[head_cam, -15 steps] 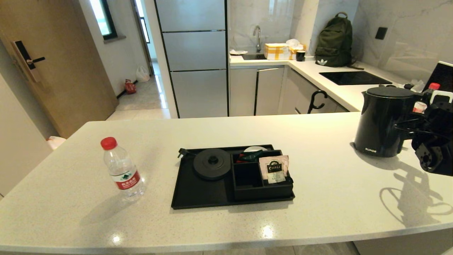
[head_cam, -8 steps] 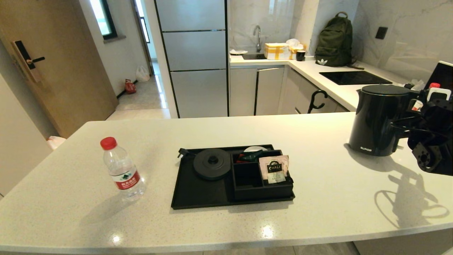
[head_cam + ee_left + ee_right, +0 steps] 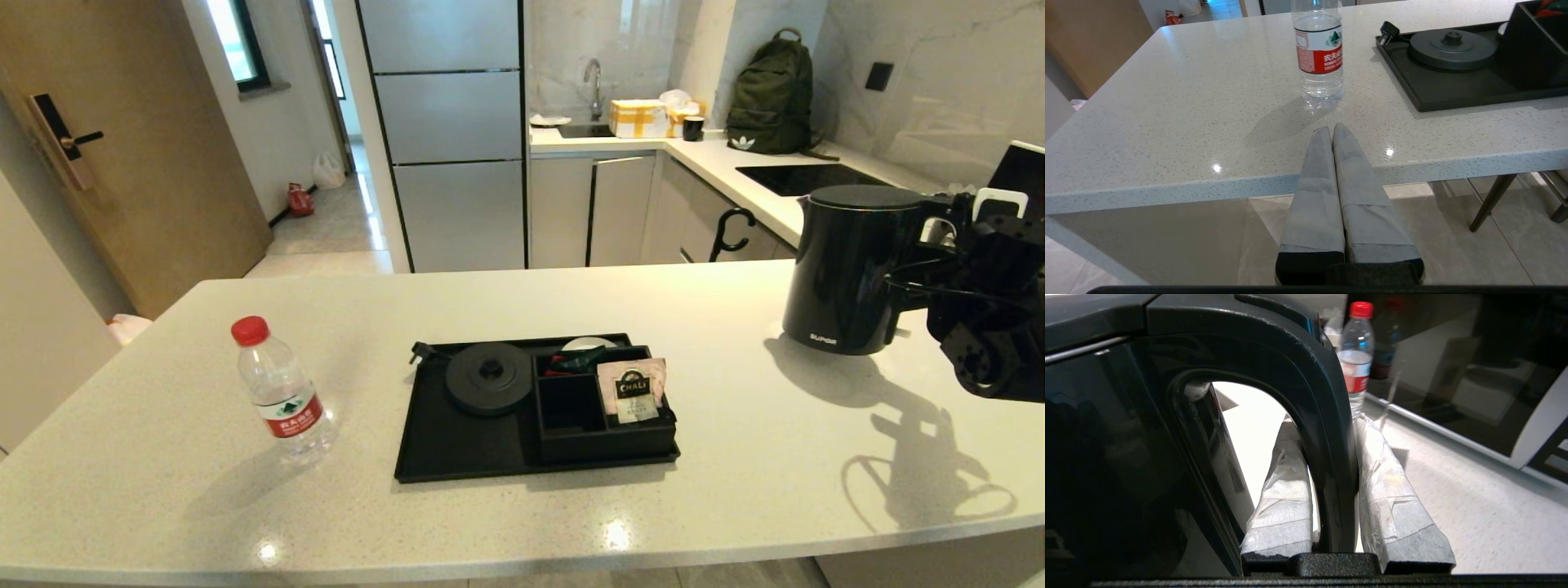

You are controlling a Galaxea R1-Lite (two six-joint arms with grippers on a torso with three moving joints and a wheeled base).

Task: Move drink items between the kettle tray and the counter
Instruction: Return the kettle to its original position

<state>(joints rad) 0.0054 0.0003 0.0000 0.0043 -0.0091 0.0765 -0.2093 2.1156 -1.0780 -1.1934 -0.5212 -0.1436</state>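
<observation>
The tall black kettle (image 3: 845, 269) is at the counter's (image 3: 735, 457) right end, with my right gripper (image 3: 914, 286) shut on its handle (image 3: 1327, 437); the taped fingers (image 3: 1392, 486) clamp it from both sides. I cannot tell whether its base touches the counter. The black kettle tray (image 3: 457, 441) lies mid-counter with its round kettle base (image 3: 488, 377) bare. A pinkish tea sachet (image 3: 633, 390) leans in the compartment box (image 3: 604, 433). A red-capped water bottle (image 3: 282, 392) stands on the counter left of the tray. My left gripper (image 3: 1331, 128) is shut and empty, low before the counter's front edge.
Another red-capped bottle (image 3: 1356, 355) stands behind the kettle beside a dark screen (image 3: 1020, 175). The back counter holds a green backpack (image 3: 771, 94), a black hob (image 3: 816, 178) and boxes (image 3: 638, 118) by the sink. Green and red packets (image 3: 575, 359) fill the box's rear compartment.
My right gripper has carried the kettle leftward along the counter, toward the tray. The left gripper, bottle and tray have not moved.
</observation>
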